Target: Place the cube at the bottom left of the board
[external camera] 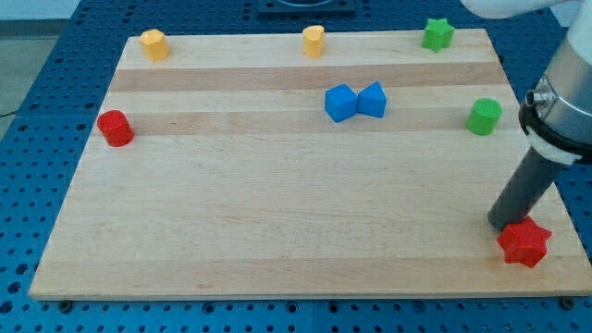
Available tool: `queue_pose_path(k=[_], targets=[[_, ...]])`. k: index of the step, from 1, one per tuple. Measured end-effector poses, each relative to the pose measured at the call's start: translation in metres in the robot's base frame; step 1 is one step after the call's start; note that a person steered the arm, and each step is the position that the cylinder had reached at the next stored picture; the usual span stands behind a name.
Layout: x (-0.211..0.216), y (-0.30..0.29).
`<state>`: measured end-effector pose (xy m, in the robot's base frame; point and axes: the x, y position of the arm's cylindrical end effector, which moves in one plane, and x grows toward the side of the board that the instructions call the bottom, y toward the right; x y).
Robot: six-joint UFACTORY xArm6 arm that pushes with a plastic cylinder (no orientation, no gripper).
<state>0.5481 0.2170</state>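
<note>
Two blue blocks sit touching near the board's upper middle: a blue cube [340, 103] on the left and a blue wedge-like block [372, 99] on the right. My dark rod comes down at the view's right, and my tip [502, 224] rests on the board at the lower right. It touches or nearly touches a red star block [524, 243] just below and to its right. The tip is far from the blue cube, to its lower right.
A red cylinder [116, 128] sits at the left edge. A yellow block [154, 44] and a yellow heart-like block [314, 41] stand along the top edge. A green star [437, 34] is at the top right, a green cylinder [483, 117] at the right.
</note>
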Motion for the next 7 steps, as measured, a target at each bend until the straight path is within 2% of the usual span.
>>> queue_pose_path(k=[3,5,6,7], targets=[[0.0,-0.018],[-0.01,-0.074],[-0.082,-0.078],[-0.086,-0.076]])
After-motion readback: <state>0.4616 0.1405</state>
